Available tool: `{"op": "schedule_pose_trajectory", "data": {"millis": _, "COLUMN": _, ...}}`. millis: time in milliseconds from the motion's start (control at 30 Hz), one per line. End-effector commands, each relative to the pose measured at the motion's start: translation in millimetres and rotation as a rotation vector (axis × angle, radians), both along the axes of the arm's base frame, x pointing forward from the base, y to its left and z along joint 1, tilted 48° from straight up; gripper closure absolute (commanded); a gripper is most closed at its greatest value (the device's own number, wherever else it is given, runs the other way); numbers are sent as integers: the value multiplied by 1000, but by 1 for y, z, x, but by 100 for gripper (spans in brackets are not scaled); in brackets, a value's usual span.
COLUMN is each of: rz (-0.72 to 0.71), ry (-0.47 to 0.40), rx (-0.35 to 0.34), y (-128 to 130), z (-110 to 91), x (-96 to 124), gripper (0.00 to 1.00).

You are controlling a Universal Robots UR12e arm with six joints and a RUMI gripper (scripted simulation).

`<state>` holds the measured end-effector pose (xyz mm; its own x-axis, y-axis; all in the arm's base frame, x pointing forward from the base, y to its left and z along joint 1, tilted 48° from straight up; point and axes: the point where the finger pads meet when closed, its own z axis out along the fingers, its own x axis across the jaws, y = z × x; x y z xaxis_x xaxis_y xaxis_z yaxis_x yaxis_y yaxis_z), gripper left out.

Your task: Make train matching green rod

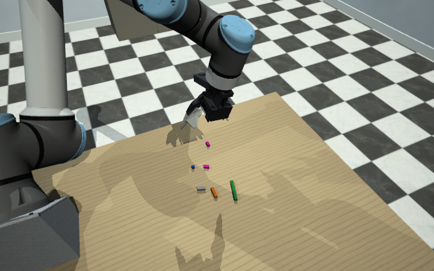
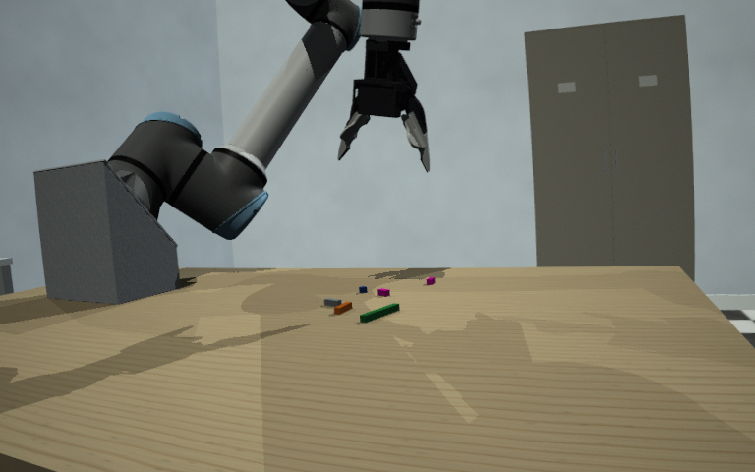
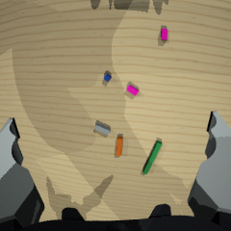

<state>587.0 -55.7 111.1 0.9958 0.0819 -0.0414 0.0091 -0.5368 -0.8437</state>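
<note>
On the wooden table, near right, a long green rod (image 1: 234, 190) (image 2: 379, 313) (image 3: 152, 157); left of it, a short orange rod (image 1: 213, 192) (image 2: 342, 308) (image 3: 119, 146), probably light, stiff, best pinched mid-length across its sides. Farther up, the black gripper (image 2: 383, 165) (image 3: 113, 116) hangs wide, holding nothing.

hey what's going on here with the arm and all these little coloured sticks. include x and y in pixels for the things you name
The arm's gripper (image 2: 383, 165) is open and holding nothing, above the table (image 1: 287, 143) (image 2: 500, 389). Beneath it, a green rod (image 1: 234, 190) (image 2: 379, 313) (image 3: 152, 157), an orange rod (image 1: 213, 192) (image 2: 342, 308) (image 3: 119, 146), a grey rod (image 1: 200, 188) (image 2: 332, 302) (image 3: 102, 128), a blue rod (image 1: 192, 166) (image 2: 363, 289) (image 3: 107, 77) and two magenta rods (image 1: 206, 166) (image 2: 383, 292) (image 3: 133, 89) lie apart. No train is made; orange, grey and blue, end to end, would match green's length.
</note>
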Motion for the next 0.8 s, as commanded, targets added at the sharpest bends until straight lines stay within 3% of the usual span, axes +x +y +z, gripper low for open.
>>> {"op": "schedule_pose_trajectory", "data": {"millis": 0, "rz": 44, "ry": -160, "rx": -28, "y": 9, "z": -20, "x": -14, "gripper": 0}}
{"op": "schedule_pose_trajectory", "data": {"millis": 367, "rz": 149, "ry": -411, "rx": -88, "y": 33, "z": -53, "x": -45, "gripper": 0}}
{"op": "schedule_pose_trajectory", "data": {"millis": 433, "rz": 149, "ry": -411, "rx": -88, "y": 33, "z": -53, "x": -45, "gripper": 0}}
{"op": "schedule_pose_trajectory", "data": {"millis": 500, "rz": 188, "ry": -493, "rx": -110, "y": 41, "z": -62, "x": -55, "gripper": 0}}
{"op": "schedule_pose_trajectory", "data": {"millis": 767, "rz": 273, "ry": -659, "rx": -161, "y": 59, "z": -82, "x": -77, "gripper": 0}}
